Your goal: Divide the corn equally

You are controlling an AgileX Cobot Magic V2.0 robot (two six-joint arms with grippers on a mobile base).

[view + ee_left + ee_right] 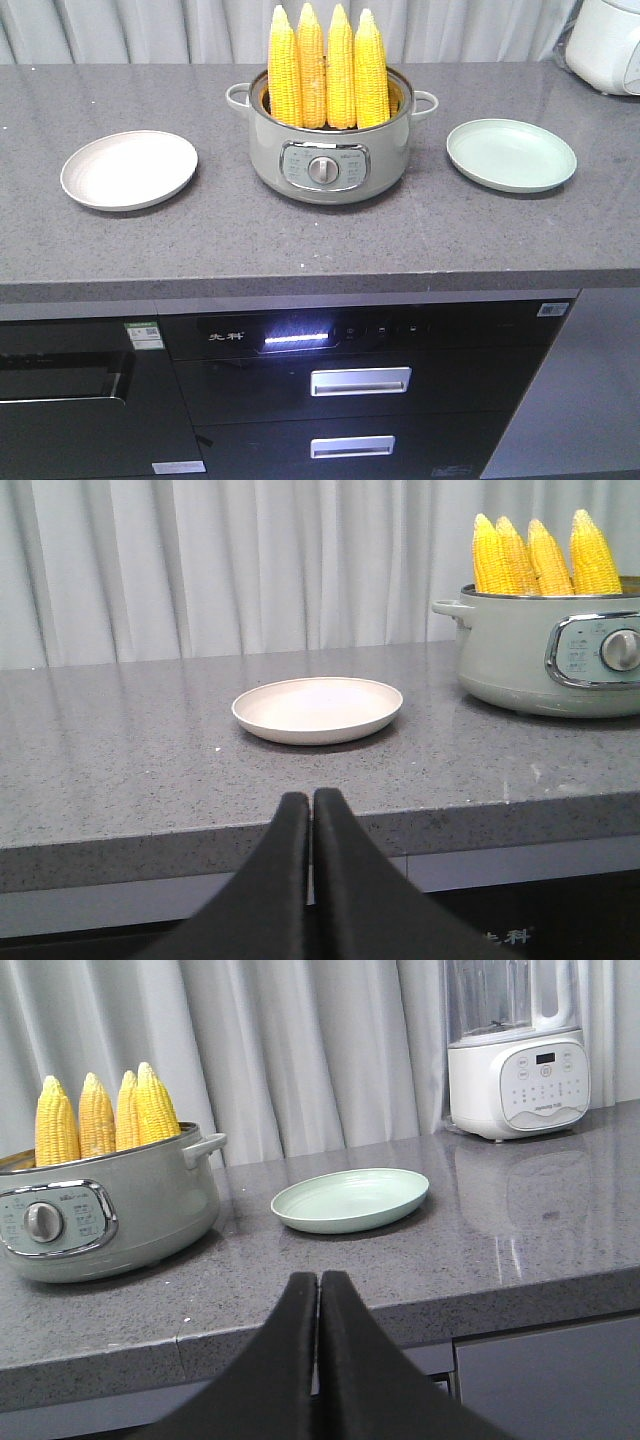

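Several yellow corn cobs (327, 70) stand upright, tips up, in a grey-green electric pot (325, 150) at the middle of the counter; the corn (545, 558) also shows in the left wrist view and the corn (105, 1115) in the right wrist view. A beige plate (129, 168) lies left of the pot, a pale green plate (511, 154) right of it. Both are bare. My left gripper (311, 797) is shut and empty, in front of the counter edge facing the beige plate (317, 709). My right gripper (319, 1278) is shut and empty, facing the green plate (350, 1200). Neither gripper shows in the front view.
A white blender (515, 1055) stands at the back right of the counter, seen as a white appliance (610, 40) in the front view. Grey curtains hang behind. Below the counter edge (300, 285) are dark appliance fronts with drawer handles (360, 380).
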